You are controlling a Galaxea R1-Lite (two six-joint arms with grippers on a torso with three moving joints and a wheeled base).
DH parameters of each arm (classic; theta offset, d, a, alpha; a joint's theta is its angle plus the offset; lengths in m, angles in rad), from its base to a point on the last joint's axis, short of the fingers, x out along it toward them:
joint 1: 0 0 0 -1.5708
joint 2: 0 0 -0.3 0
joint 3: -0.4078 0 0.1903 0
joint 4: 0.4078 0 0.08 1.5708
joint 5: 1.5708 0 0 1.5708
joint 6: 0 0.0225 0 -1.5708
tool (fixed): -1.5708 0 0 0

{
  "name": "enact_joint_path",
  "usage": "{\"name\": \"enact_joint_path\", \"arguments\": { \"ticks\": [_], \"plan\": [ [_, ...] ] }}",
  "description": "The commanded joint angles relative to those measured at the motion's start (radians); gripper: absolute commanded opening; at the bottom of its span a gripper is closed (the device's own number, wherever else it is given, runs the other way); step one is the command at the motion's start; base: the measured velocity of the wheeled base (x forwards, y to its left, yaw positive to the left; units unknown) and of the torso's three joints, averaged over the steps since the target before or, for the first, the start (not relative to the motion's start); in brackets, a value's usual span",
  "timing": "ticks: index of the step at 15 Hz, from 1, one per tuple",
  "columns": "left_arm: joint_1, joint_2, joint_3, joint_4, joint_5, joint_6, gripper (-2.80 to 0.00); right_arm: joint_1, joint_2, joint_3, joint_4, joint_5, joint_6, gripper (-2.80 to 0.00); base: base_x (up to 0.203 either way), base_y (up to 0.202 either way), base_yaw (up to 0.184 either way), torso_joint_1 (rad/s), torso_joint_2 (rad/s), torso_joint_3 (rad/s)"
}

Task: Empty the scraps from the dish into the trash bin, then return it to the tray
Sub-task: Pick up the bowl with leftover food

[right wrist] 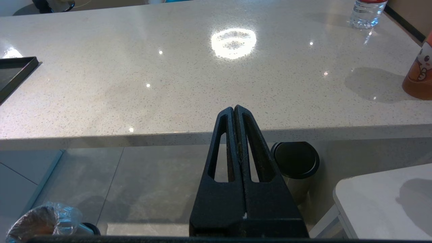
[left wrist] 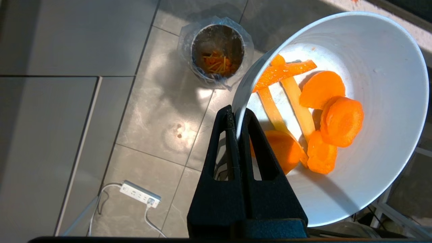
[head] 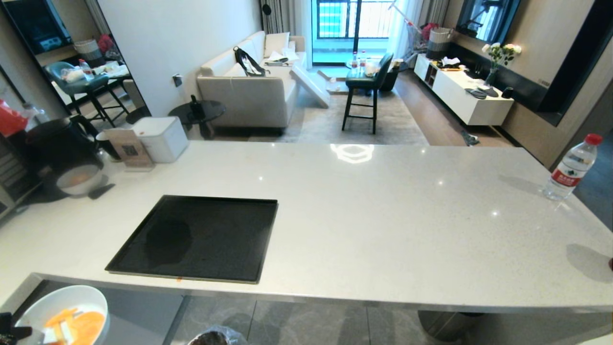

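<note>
head: black tray sits bare on the white counter, near its front edge. dish is off the counter, low at the robot's left, below the counter edge, orange scraps in it. left gripper is only a dark sliver at the dish's left rim. top of the trash bin peeks in at the bottom, right of the dish. water bottle stands far right on the counter.

left wrist: left gripper pinched tight on the dish rim, one finger inside, one outside. dish tilted, scraps resting inside it. trash bin stands on the floor tiles, beyond the dish rim, not under it, with orange bits already in its bag. power strip on the floor nearby.

right wrist: right gripper closed on nothing, hanging by the counter's front edge. steel bin with black top under the counter.
</note>
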Motion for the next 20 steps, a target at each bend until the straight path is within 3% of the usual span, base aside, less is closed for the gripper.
{"name": "enact_joint_path", "arguments": {
  "ticks": [1, 8, 13, 20],
  "plan": [
    [-0.004, -0.081, 0.074, 0.002, -0.003, 0.003, -2.80, 0.000, 0.000, 0.000, -0.001, 0.000, 0.000, -2.80, 0.000, 0.000, 0.000, 0.000, 0.00, 0.000],
    [-0.056, -0.061, 0.057, 0.001, -0.023, 0.003, -2.80, 0.000, 0.000, 0.001, -0.001, 0.000, 0.000, -2.80, 0.000, 0.000, 0.000, 0.000, 0.00, 0.000],
    [-0.167, 0.000, -0.013, -0.004, -0.019, 0.006, -2.80, 0.000, 0.000, 0.001, -0.001, 0.000, 0.000, -2.80, 0.000, 0.000, 0.000, 0.000, 0.00, 0.000],
    [-0.391, 0.023, -0.013, -0.007, -0.018, -0.014, -2.80, 0.000, 0.000, 0.000, -0.001, 0.000, 0.000, -2.80, 0.000, 0.000, 0.000, 0.000, 0.00, 0.000]
  ]
}}
